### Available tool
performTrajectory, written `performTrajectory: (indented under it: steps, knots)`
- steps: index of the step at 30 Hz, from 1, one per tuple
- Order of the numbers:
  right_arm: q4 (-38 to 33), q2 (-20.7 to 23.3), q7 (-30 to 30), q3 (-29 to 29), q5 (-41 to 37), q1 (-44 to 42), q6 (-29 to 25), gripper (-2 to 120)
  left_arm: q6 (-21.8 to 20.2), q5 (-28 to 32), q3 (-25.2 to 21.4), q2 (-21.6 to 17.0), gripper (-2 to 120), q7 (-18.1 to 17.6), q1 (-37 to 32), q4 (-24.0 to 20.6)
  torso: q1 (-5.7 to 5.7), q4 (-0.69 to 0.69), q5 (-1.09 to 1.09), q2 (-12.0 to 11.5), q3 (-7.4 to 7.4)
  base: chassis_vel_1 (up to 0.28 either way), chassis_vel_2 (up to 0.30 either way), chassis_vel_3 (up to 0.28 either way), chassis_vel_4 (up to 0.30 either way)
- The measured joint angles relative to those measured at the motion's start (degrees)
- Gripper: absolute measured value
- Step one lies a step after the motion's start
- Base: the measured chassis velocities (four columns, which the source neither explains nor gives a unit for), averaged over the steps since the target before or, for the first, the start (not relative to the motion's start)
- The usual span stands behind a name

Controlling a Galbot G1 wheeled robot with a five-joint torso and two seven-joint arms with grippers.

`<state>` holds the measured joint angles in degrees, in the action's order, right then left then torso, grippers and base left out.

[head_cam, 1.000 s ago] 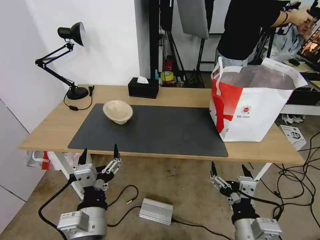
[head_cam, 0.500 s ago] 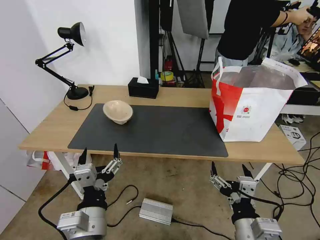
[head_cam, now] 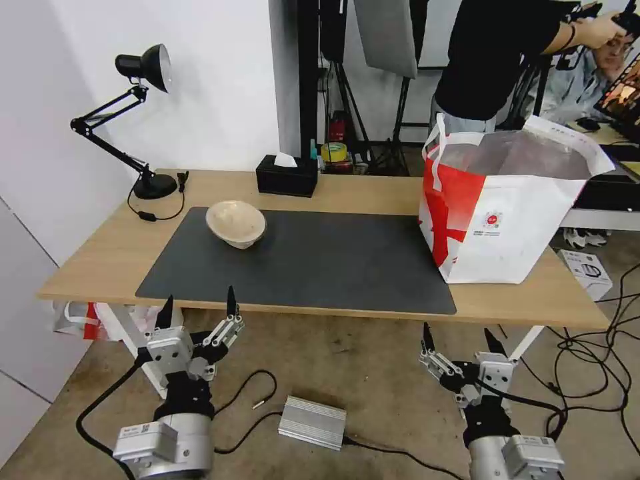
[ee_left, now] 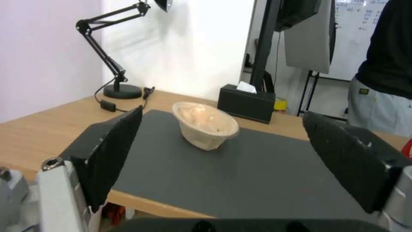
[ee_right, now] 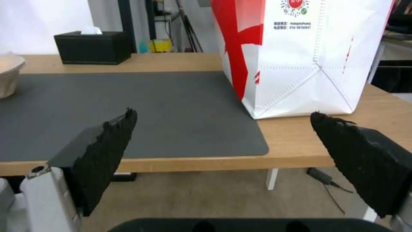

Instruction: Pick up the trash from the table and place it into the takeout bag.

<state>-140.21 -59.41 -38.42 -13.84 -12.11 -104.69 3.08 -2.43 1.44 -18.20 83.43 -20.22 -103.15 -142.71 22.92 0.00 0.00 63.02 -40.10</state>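
**One bowl left on the table, both claws empty and raised**

My left claw (head_cam: 197, 301) is raised in front of the table's (head_cam: 347, 190) front edge, fingers spread wide, gripping nothing. My right claw (head_cam: 459, 337) is the same: raised, in front of the table, jaws wide apart, empty.

Landmark is the dark mat (head_cam: 320, 263). The beige pulp bowl (head_cam: 235, 224) sits on the mat's far left corner, standing upright, mouth up. From the left wrist it lies straight ahead between my fingers, well apart from them. The takeout bag (head_cam: 507, 213) stands upright just off the mat's right end, its base overlapping the mat's right edge, top open, foil lining visible. Can't see what's inside it. The black tissue box (head_cam: 287, 176) is behind the mat's back edge; not trash. The desk lamp (head_cam: 137, 113) is off the mat's far left corner.

Progress, my read: this bowl is the only trash on the table. Whatever else there was is not on the mat; it may be in the bag, unconfirmed. Left to do: reach for the bowl, lift it, carry it across the mat, drop it in the bag. No grasp begun yet.
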Motion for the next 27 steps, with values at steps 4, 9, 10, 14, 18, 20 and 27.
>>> performTrajectory:
  steps: [4, 9, 10, 14, 18, 20, 27]
  knots:
    - [-0.01, 0.00, 0.00, 0.00, -0.01, 0.00, 0.00, 100, 0.00, 0.56, -0.15, -0.20, 100, -0.09, 0.13, -0.10, 0.00, 0.00, 0.00, 0.00, 0.00, 0.000, 0.000, 0.000, 0.000]
    - [-0.02, 0.00, 0.01, 0.00, -0.02, 0.00, 0.00, 100, -0.05, 1.39, -0.36, -0.62, 100, -1.20, 0.54, -0.24, 0.00, 0.00, 0.00, 0.00, 0.00, 0.000, 0.000, 0.000, 0.000]
    - [-0.02, 0.00, 0.01, 0.00, -0.02, 0.00, 0.00, 100, -0.05, 1.39, -0.36, -0.62, 100, -1.20, 0.54, -0.24, 0.00, 0.00, 0.00, 0.00, 0.00, 0.000, 0.000, 0.000, 0.000]
    - [-0.02, 0.01, 0.02, 0.00, -0.02, 0.00, -0.01, 100, -0.91, 5.28, -1.12, -1.55, 100, -2.74, 1.77, -0.48, 0.00, 0.00, 0.00, 0.00, 0.00, 0.000, 0.000, 0.000, 0.000]
    - [-0.02, 0.01, 0.02, 0.00, -0.02, 0.00, -0.02, 100, -2.58, 13.99, -2.59, -2.00, 100, -4.93, 4.09, -0.51, 0.00, 0.00, 0.00, 0.00, 0.00, 0.000, 0.000, 0.000, 0.000]
    - [-0.02, 0.01, 0.02, 0.00, -0.02, 0.00, -0.02, 100, -3.29, 16.69, -3.14, -2.19, 100, -5.52, 4.71, -0.51, 0.00, 0.00, 0.00, 0.00, 0.00, 0.000, 0.000, 0.000, 0.000]
    - [-0.02, 0.01, 0.02, 0.00, -0.02, 0.00, -0.03, 100, -4.85, 25.35, -3.95, -2.73, 100, -8.17, 5.98, -0.53, 0.00, 0.00, 0.00, 0.00, 0.00, 0.000, 0.000, 0.000, 0.000]
